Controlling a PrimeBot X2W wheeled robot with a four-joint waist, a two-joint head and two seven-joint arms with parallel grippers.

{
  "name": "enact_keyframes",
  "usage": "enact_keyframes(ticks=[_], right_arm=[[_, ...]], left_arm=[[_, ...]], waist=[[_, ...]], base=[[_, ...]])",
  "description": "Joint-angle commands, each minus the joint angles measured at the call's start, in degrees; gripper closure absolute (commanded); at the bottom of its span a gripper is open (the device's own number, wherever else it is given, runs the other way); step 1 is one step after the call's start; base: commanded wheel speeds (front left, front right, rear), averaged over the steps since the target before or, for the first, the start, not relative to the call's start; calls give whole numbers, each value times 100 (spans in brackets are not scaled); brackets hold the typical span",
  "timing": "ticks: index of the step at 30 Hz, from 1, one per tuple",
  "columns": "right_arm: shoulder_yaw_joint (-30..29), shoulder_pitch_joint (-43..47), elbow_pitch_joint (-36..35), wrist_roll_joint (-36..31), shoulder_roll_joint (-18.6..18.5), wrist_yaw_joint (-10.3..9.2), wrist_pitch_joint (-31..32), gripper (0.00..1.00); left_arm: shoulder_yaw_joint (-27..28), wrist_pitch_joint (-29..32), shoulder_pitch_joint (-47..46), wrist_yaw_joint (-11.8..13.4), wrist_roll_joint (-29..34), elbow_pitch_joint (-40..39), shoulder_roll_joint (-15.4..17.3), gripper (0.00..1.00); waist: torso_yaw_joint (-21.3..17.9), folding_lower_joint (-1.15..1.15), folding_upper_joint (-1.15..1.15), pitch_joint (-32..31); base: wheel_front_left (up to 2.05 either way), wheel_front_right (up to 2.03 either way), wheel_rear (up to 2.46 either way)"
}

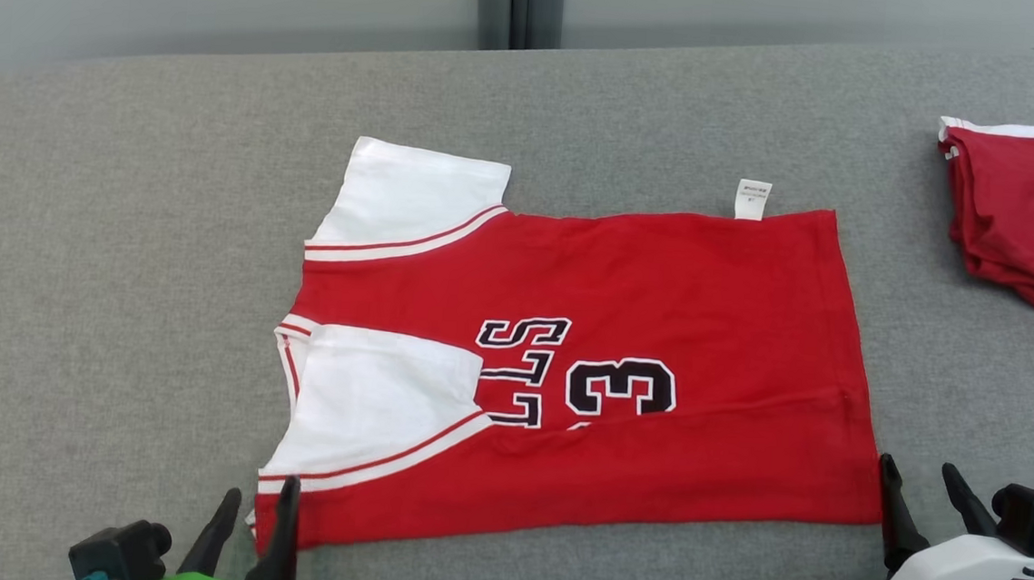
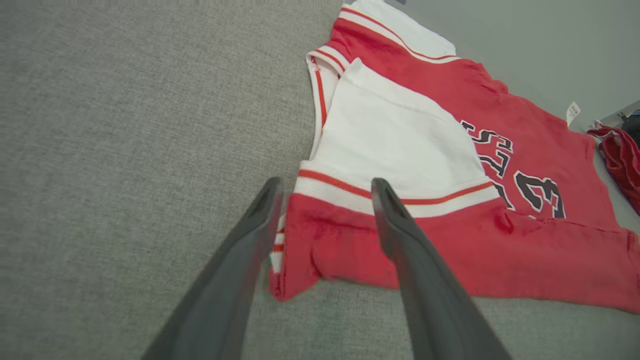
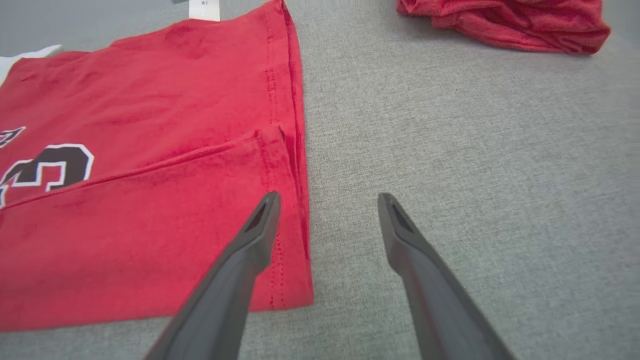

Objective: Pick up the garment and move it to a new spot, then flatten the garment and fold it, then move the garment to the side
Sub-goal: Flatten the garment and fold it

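Garment corner (image 2: 295, 270) sits between left gripper's (image 2: 326, 182) parted fingers (image 2: 400, 235) in wrist view; right gripper (image 3: 327, 197) gapes.

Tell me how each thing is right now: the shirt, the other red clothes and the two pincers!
Jersey: lying flat, near edge folded over, not held.
Label: sticking out from the jersey's far edge.
Left pincer: open, at the jersey's sleeve-end corner.
Right pincer: open, at the jersey's hem corner.
Red clothes pile: folded, lying apart at the right.
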Motion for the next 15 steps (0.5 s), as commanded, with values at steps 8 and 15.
enact_keyframes(ticks=[8,15], right_arm=[[-30,-160,-328,-137,-21,-9,-52,0],[41,-450,-684,-379,-21,-9,128,0]], left_arm=[[133,129,-272,100,308,-412,532,0],[117,734,-1810,-202,682,-643,1266,0]], waist=[[-74,0,0,67],[-108,0,0,215]], base=[[0,0,0],[0,0,0]])
